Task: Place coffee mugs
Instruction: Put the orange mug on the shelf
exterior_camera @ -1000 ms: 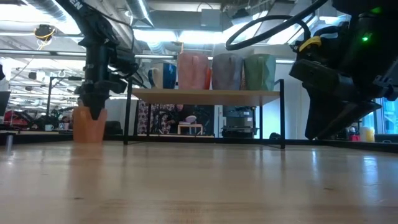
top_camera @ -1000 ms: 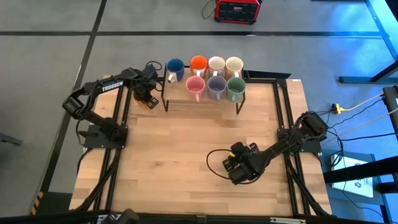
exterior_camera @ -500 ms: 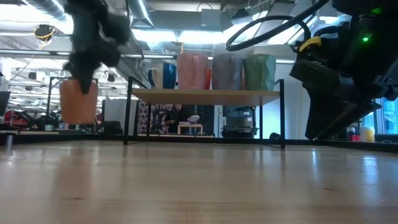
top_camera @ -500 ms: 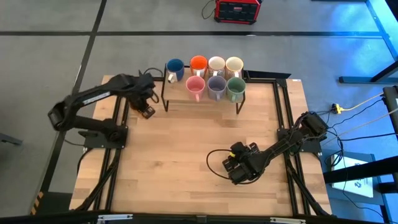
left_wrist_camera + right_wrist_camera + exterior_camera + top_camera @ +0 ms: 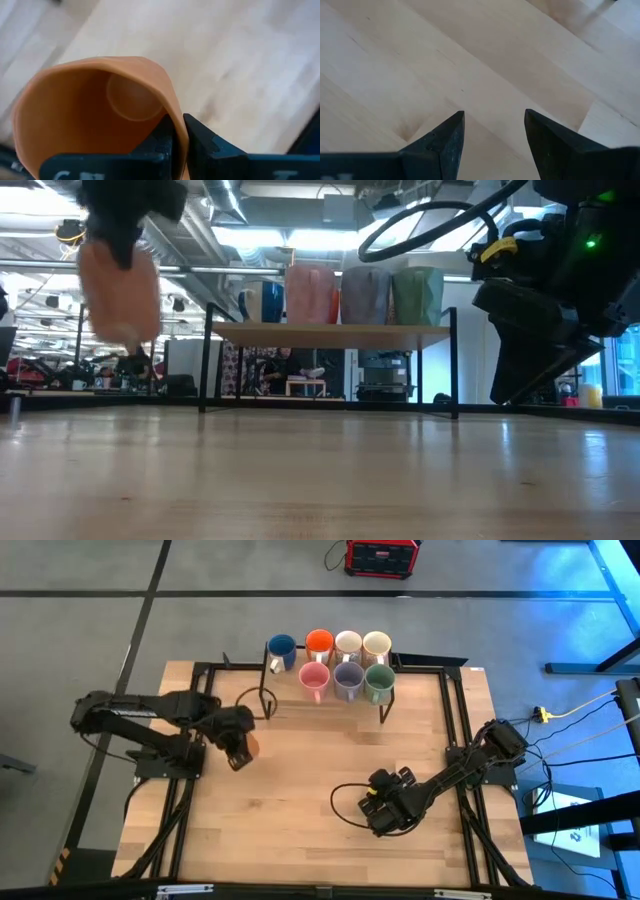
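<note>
Left gripper [image 5: 240,747] clamped on rim of amber mug [image 5: 95,115], one finger inside, one outside; mug carried clear of the bench [image 5: 300,830], interior empty. Held over left half of bench, near the black wire rack [image 5: 325,700] at far edge. Rack holds seven mugs, openings up: blue [image 5: 281,648], red-orange [image 5: 319,641], two cream [image 5: 348,643], pink [image 5: 314,677], lavender [image 5: 348,677], green [image 5: 379,679]. Right gripper [image 5: 385,808] parked low near right front, jaws apart, nothing between.
</note>
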Robot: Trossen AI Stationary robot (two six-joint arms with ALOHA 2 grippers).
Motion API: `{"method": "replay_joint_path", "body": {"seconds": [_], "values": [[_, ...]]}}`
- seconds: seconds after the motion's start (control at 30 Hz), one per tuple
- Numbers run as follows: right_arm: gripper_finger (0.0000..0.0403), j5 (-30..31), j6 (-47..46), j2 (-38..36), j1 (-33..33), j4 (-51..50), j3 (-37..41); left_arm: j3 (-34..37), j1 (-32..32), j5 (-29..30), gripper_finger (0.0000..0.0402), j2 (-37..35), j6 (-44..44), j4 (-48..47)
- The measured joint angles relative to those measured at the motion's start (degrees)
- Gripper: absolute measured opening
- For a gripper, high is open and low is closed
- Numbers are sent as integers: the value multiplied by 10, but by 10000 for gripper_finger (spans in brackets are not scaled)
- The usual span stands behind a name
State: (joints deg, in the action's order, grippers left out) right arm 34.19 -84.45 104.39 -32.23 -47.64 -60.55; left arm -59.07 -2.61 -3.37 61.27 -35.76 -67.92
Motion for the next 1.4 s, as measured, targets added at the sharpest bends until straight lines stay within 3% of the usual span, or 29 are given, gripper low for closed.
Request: {"method": "replay_joint_path", "body": {"seconds": [0.13, 0.23, 0.43, 0.57, 0.93, 1.4], "values": [[193, -4, 7, 0, 0, 2, 0, -97, 49, 48, 19, 49, -3, -6], [193, -7, 8, 0, 0, 4, 0, -187, 46, 83, 19, 98, 50, -13], [193, -8, 8, 0, 0, 13, 0, -347, -18, 124, 19, 208, 188, -93], [193, -8, 8, 0, 0, 24, 0, -404, -71, 121, 19, 262, 263, -120], [193, -13, 8, 0, 0, 59, 0, -429, -174, 97, 20, 353, 376, -125], [193, -8, 8, 0, 0, 76, 0, -430, -205, 112, 21, 371, 409, -88]]}}
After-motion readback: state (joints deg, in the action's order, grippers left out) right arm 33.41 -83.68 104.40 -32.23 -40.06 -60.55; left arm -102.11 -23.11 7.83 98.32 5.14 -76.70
